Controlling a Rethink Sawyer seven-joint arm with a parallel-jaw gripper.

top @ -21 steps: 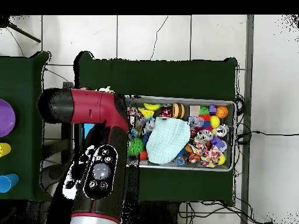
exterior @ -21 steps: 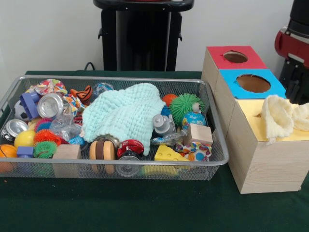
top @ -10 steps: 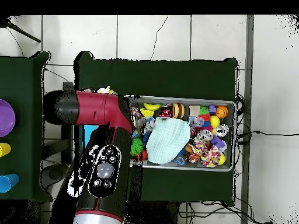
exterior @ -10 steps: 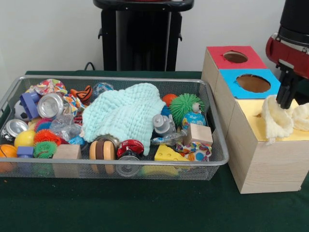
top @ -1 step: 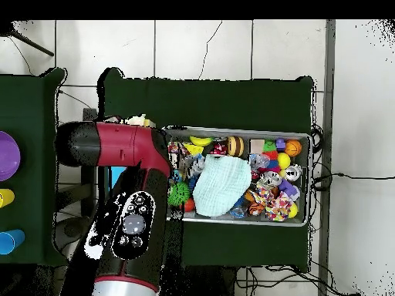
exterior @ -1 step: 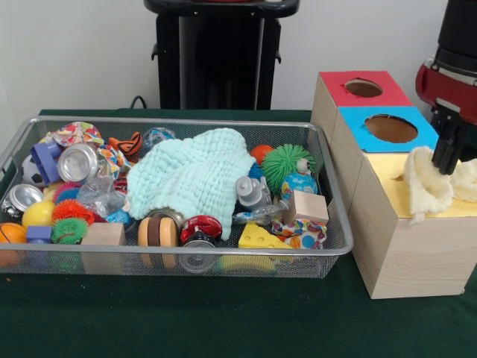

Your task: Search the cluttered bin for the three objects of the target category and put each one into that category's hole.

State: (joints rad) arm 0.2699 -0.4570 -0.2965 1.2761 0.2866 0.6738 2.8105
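Observation:
A cream cloth (exterior @ -1 step: 428, 183) lies bunched on the yellow-topped box (exterior @ -1 step: 384, 179) at the right, covering that box's hole. My gripper (exterior @ -1 step: 447, 158) comes down from above right, and its black tip touches the top of the cream cloth or sits just behind it. It is closed and does not hold the cloth. A large mint-green cloth (exterior @ -1 step: 190, 175) is draped over the middle of the wire bin (exterior @ -1 step: 171, 257). In the overhead view the red arm (top @ -1 step: 131, 223) covers the boxes; the mint cloth (top @ -1 step: 221, 185) shows in the bin (top @ -1 step: 241, 131).
Behind the yellow box stand a blue-topped box (exterior @ -1 step: 390, 128) and a red-topped box (exterior @ -1 step: 363, 88), each with a round hole. The bin holds several toys: cans, spiky balls, wooden blocks, a yellow cheese wedge (exterior @ -1 step: 257, 237), a green spiky ball (exterior @ -1 step: 287, 164).
The arm came in from the right edge and lowered the gripper onto the cream cloth, then moved a little further down. Neither the cloth nor the bin's contents have moved.

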